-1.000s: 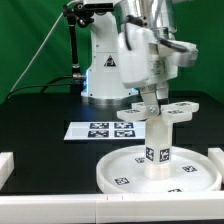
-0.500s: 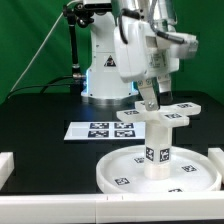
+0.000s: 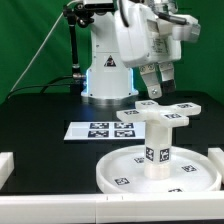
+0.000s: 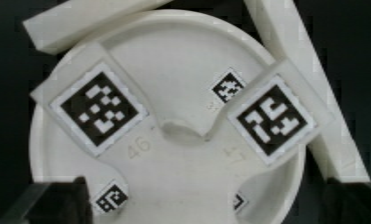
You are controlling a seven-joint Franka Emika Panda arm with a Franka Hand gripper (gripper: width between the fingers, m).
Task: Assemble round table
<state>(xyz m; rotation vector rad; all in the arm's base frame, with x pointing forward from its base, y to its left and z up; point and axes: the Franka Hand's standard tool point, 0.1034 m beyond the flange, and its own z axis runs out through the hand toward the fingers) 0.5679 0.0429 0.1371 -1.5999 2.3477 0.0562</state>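
The round disc [image 3: 113, 172] lies rim-up on the black table near the front. The short cylinder leg [image 3: 157, 140] stands upright at its middle. The cross-shaped base [image 3: 166, 112] sits on top of the leg. My gripper [image 3: 156, 88] hangs just above the cross-shaped base, open and empty, not touching it. In the wrist view the cross-shaped base [image 4: 271, 115] with its large tags fills the picture over the disc [image 4: 173, 55]. My dark fingertips [image 4: 36, 205] stand wide apart at either side, above one arm of the base.
The marker board [image 3: 100, 129] lies flat behind the disc toward the exterior view's left. White blocks stand at the front left [image 3: 5, 166] and front right [image 3: 215, 157]. A white rail [image 3: 60, 207] runs along the front edge. The robot's pedestal [image 3: 105, 72] stands at the back.
My gripper has let go of the cross-shaped base and risen from it toward the exterior view's right. The base stays on the leg.
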